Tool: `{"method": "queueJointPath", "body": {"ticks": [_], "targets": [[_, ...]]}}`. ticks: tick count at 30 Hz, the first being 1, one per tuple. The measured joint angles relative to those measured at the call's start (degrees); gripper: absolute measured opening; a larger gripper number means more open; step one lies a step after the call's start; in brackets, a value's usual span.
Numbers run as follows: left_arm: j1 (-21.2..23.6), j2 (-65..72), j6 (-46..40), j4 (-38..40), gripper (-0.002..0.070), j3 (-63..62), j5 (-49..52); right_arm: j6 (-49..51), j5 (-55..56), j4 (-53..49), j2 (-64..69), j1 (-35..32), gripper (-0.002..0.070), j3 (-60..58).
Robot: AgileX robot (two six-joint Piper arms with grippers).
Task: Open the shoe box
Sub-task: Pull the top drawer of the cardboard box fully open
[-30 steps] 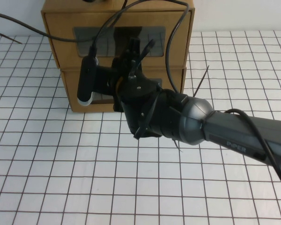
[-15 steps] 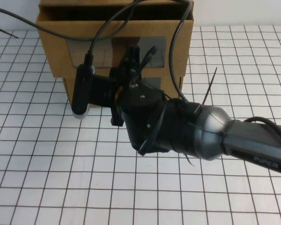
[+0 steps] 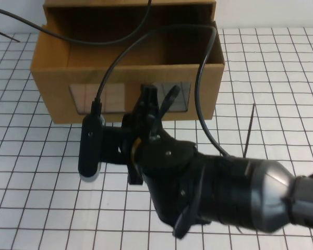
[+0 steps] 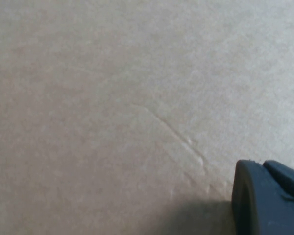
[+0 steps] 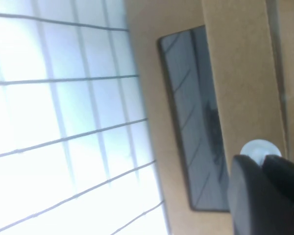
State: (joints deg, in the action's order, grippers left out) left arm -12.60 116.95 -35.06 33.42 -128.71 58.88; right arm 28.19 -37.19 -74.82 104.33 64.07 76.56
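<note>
Shoe box (image 3: 47, 88) sits at the far middle of the gridded table (image 3: 41, 208). Its drawer stands drawn out toward the robot, top open, dark inside. Front panel has a clear window (image 3: 99, 97).

Right gripper (image 3: 148, 101) is up against that front panel, at the window's upper edge, clenched. In the right wrist view a pale round disc (image 5: 258, 149) sits on the cardboard right at the fingertips (image 5: 247, 188); I can't tell if it's pinched. Black cables (image 3: 201, 78) loop from the wrist up over the box.

Left gripper (image 4: 267, 196) shows only in its own wrist view, close over plain cardboard (image 4: 112, 98). Can't tell its state.
</note>
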Motion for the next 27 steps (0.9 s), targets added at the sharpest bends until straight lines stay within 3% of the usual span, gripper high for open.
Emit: {"method": "queueJointPath", "body": {"ticks": [10,20,23,27], "targets": [[0.00,0.00,0.00,0.00,-0.0002,0.00,0.00,0.00,-5.21,5.34,-5.28,7.12,0.0007,-5.27],[0.00,0.00,0.00,0.10,-0.0002,0.00,0.09,0.80,-6.49,9.18,-5.42,7.67,0.0008,-5.71],[0.00,0.00,0.00,0.22,-0.0002,0.00,0.23,1.47,-6.83,10.68,-5.46,7.67,0.0052,-5.71],[0.00,-0.46,0.00,0.62,-0.0002,0.00,0.97,1.32,-7.48,17.09,-6.95,7.67,0.0171,-5.49]]}}
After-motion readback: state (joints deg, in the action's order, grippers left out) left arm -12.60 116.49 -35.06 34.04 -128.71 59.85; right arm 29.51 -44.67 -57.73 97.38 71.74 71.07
